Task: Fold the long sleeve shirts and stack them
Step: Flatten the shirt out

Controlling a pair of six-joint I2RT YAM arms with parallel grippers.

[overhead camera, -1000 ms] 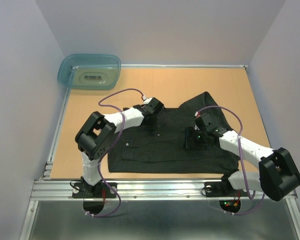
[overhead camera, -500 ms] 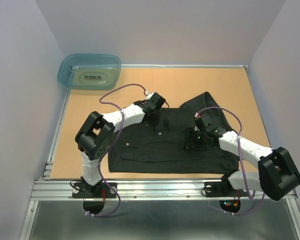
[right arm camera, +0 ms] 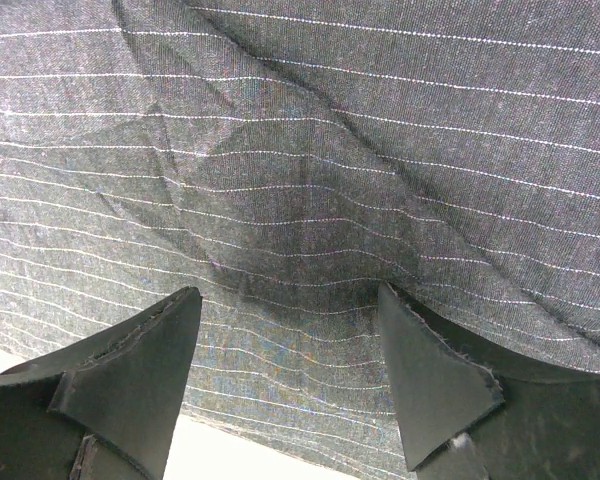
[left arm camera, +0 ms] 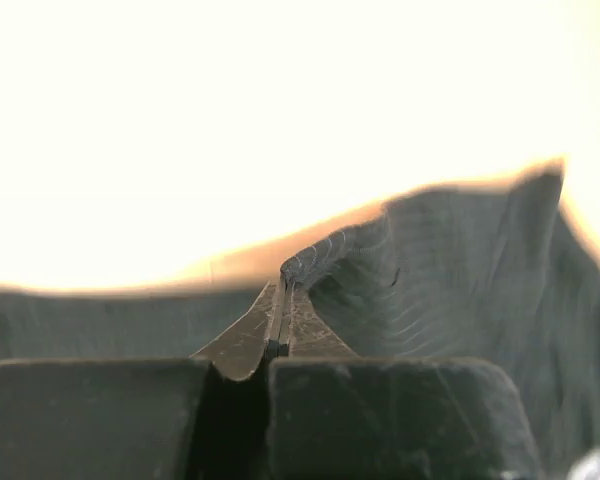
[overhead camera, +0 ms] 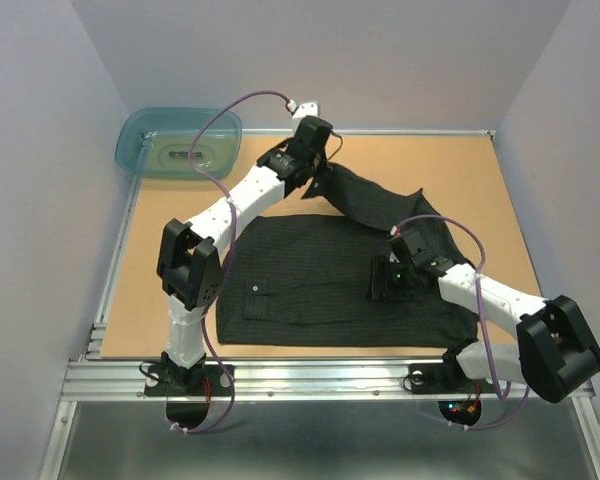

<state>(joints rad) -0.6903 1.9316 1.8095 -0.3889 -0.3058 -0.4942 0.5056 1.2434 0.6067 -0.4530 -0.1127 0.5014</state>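
The black pinstriped long sleeve shirt (overhead camera: 300, 285) lies spread on the brown table, collar end to the right. My left gripper (overhead camera: 317, 183) is stretched toward the back of the table. It is shut on a fold of the shirt (left arm camera: 460, 270), pinched at the tips of the left gripper (left arm camera: 285, 275). A strip of the cloth runs from that grip to the shirt's right side. My right gripper (overhead camera: 378, 282) rests open over the shirt's right half. In the right wrist view its fingers straddle flat striped cloth (right arm camera: 380, 150), the right gripper (right arm camera: 290, 300) holding nothing.
A translucent teal tub (overhead camera: 180, 143) stands at the back left corner. Bare brown table (overhead camera: 470, 165) shows behind and to the left of the shirt. Grey walls close in on three sides, and a metal rail (overhead camera: 310, 375) runs along the near edge.
My left gripper closed on the cloth at the shirt's middle, then swung away toward the back of the table, pulling a strip of the shirt up with it. The right arm stayed still.
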